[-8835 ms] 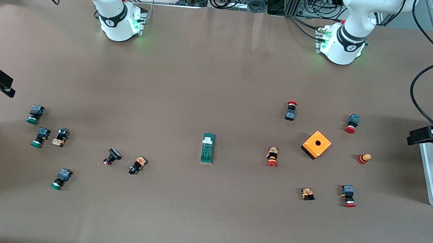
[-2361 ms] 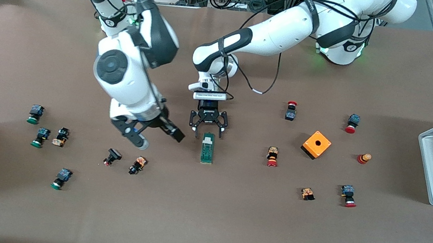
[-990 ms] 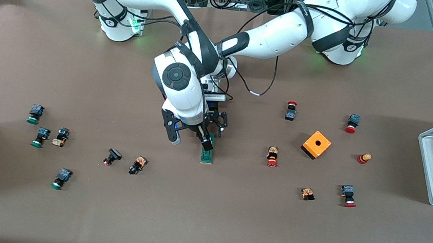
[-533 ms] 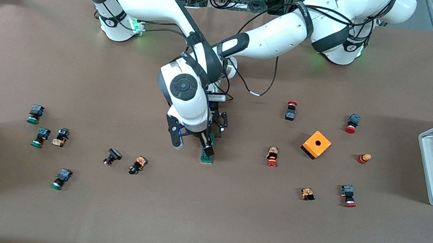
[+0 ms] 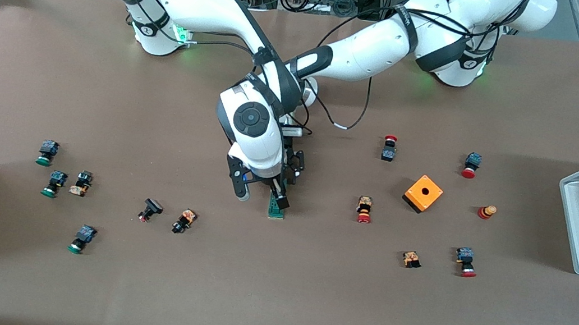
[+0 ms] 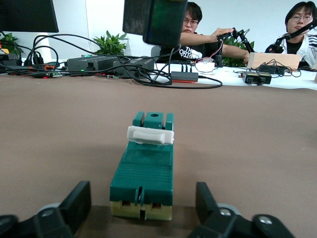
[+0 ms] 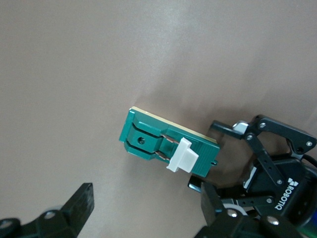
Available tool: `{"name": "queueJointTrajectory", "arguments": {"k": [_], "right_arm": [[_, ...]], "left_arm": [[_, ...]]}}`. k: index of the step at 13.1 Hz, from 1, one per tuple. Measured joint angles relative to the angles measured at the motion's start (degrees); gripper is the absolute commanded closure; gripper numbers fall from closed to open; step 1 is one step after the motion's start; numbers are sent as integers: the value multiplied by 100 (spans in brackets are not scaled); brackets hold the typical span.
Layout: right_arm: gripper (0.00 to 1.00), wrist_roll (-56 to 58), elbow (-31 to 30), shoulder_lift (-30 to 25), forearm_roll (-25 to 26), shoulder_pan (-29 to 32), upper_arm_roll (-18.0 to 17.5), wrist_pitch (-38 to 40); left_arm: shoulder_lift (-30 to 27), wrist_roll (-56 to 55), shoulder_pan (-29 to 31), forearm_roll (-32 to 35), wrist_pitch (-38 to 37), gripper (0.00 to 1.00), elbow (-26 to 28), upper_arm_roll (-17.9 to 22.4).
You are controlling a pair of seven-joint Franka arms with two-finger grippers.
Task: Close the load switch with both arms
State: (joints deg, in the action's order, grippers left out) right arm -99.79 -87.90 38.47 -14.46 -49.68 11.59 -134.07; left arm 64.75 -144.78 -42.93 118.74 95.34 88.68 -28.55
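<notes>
Now right claw hovers farther along load switch.

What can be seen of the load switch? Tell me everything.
The load switch is a narrow green block, plastic by its look, with a ribbed top, a pale cream base, a white tab across it and a round hole in the end past the tab. It lies flat on the brown table, about mid-table. The left gripper, open, straddles its ribbed end; whether the fingers touch it cannot be told. The right gripper, open, hangs over it.
</notes>
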Motion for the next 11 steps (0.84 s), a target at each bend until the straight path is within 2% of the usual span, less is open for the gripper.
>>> {"name": "queueJointTrajectory", "arguments": {"k": [5, 7, 8, 9, 11], "right_arm": [[5, -2, 1, 11, 0, -4, 0, -9], [13, -54, 1, 30, 0, -4, 1, -9], [14, -116, 0, 51, 0, -4, 3, -9], [15, -141, 0, 78, 0, -4, 6, -9], [18, -179, 0, 117, 0, -3, 22, -22]], "left_arm": [[12, 5, 0, 0, 0, 32, -72, 0], [16, 6, 0, 1, 0, 34, -75, 0], [19, 5, 0, 1, 0, 34, -76, 0], [21, 6, 0, 1, 0, 39, -77, 0], [21, 5, 0, 1, 0, 40, -80, 0]]}}
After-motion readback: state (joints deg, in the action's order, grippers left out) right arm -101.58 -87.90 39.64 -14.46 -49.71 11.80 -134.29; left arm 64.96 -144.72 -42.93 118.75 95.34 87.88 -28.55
